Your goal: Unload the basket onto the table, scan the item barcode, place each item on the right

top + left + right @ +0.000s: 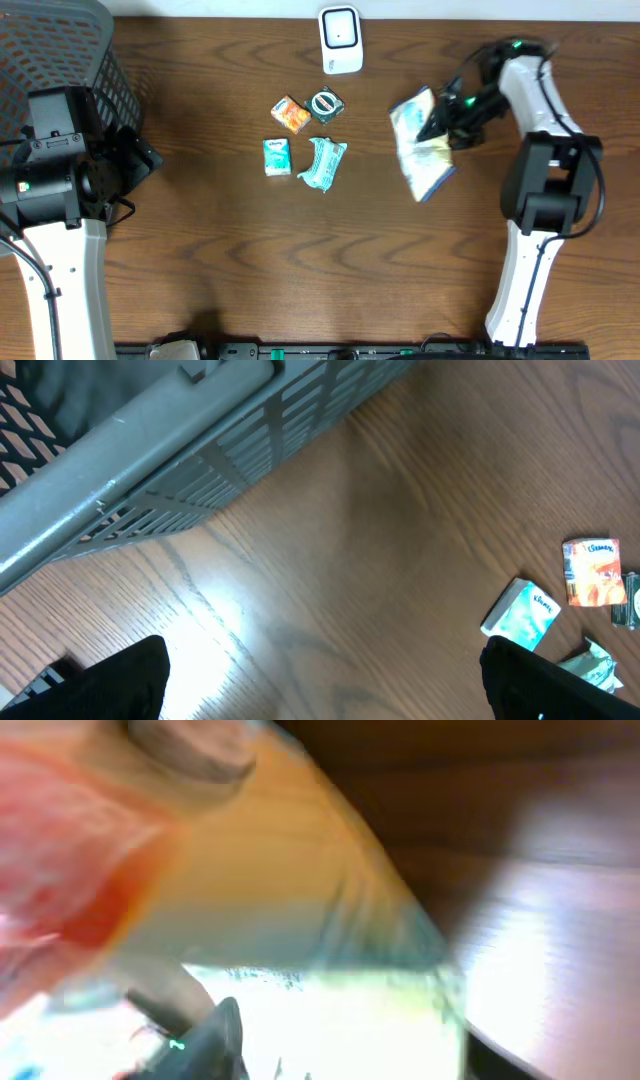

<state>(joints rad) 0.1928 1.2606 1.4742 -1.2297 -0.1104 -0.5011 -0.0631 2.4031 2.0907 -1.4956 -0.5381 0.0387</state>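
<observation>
**Desk:** Where's the item?

**Op:** Crinkled bag (424, 168), white with teal and yellow print, on the right side of the table (330, 260). From overhead it lies slanted, its upper end toward the scanner (340, 40) but well apart from it. The scanner is a white unit at the far edge, centre.

**Desk:** Right hand on it?

**Op:** Right gripper (441, 122) sits over the bag's upper right edge. The jaws stand partly open, but I can't tell whether they grip. My right wrist view is a blur: orange, yellow and white packaging fills it, with a strip of wood grain on the right.

**Desk:** Left side?

**Op:** Left gripper (330, 685) is spread wide, with nothing between the fingertips (120, 680). It hangs over bare wood beside the grey mesh basket (150, 450) at the table's left end.

**Desk:** Other stock?

**Op:** Four small things are clustered mid-table, below the scanner: an orange pack (290, 114), a dark packet with a round label (326, 105) just beside it, a teal tissue pack (277, 157), and a crumpled teal wrapper (322, 165). All lie apart from the bag.
</observation>
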